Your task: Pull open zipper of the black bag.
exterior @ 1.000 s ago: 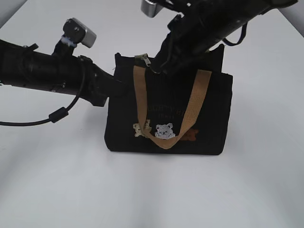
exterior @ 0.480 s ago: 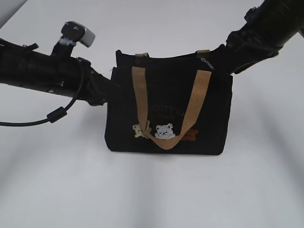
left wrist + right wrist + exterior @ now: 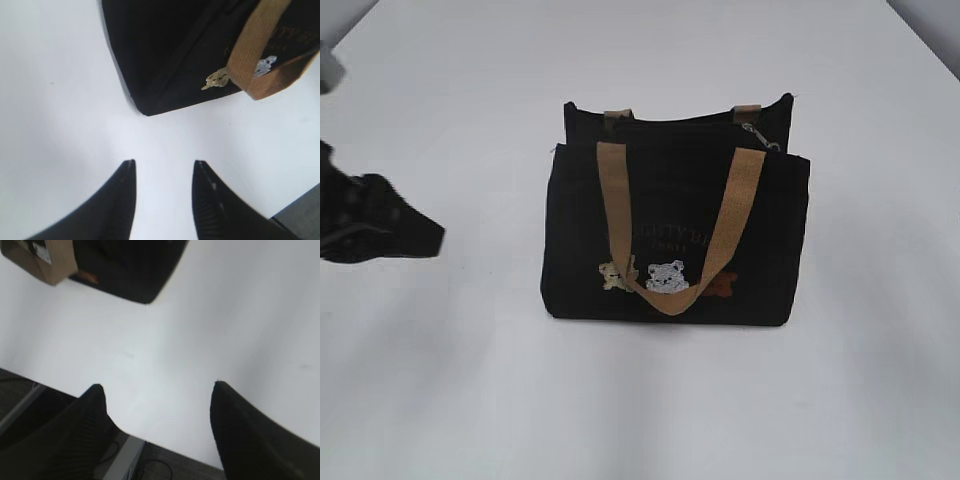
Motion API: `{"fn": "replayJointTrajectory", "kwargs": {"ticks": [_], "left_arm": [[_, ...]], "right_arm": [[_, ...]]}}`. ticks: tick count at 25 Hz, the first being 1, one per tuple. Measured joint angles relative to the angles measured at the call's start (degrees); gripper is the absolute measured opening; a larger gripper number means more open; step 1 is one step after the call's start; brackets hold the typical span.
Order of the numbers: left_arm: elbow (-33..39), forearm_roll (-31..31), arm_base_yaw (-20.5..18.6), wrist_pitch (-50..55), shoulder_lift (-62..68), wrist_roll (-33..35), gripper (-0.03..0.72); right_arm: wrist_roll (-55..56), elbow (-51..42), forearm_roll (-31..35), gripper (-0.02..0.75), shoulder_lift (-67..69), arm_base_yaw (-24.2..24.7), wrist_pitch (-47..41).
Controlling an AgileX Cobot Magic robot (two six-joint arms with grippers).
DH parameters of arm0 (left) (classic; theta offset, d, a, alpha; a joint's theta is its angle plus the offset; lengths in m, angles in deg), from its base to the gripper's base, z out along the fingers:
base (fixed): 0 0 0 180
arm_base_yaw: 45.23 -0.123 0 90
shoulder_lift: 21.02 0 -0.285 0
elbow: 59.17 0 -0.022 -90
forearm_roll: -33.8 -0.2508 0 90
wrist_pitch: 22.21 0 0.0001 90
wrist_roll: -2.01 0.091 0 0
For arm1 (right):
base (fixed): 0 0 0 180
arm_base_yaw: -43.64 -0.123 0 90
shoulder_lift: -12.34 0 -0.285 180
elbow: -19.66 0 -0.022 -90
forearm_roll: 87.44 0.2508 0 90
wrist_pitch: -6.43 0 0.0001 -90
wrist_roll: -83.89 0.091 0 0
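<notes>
L hand (image 3: pixel 164 172), R hand (image 3: pixel 157 392): spread, holding nothing.

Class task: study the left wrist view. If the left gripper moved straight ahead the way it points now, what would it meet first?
Probably the lower corner of the black bag, directly ahead of the open left gripper; only bare white table lies between.

You get bright, even light on the white table (image 3: pixel 650 400), nearly washed out around the black bag (image 3: pixel 675 235) — only a faint shadow lies at its base. The bag's fabric reads as flat black, its lettering barely legible. The right wrist view is soft with blur; the left wrist view is sharper — the bag's edge there stays crisp.
</notes>
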Motion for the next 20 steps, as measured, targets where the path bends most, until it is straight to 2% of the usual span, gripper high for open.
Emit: {"fn": "replayJointTrajectory", "kwargs": {"ticks": [3, 7, 9, 15, 20], "left_arm": [[3.62, -7.79, 0.0, 0.73, -12.23, -9.93, 0.274], [5.1, -24.5, 0.0, 8.85, -27.7, -26.45, 0.271], [5.48, -30.62, 0.0, 13.43, -36.1, -31.26, 0.271], [10.88, -37.28, 0.0, 22.81, -56.77, -33.68, 0.271], [14.3, -37.64, 0.0, 25.89, -69.8, -33.51, 0.255]], "right_arm": [[1.25, -9.88, -1.39, 0.505, -11.3, 0.0, -0.24], [1.65, -21.15, -2.46, 0.505, -26.23, 0.0, -0.2], [1.72, -25.28, -4.12, 0.505, -32.97, 0.0, -0.28], [1.49, -34.14, -5.49, 0.505, -49.3, 0.0, 0.64], [0.46, -36.09, -5.49, 0.505, -61.01, 0.0, 4.8]]}}
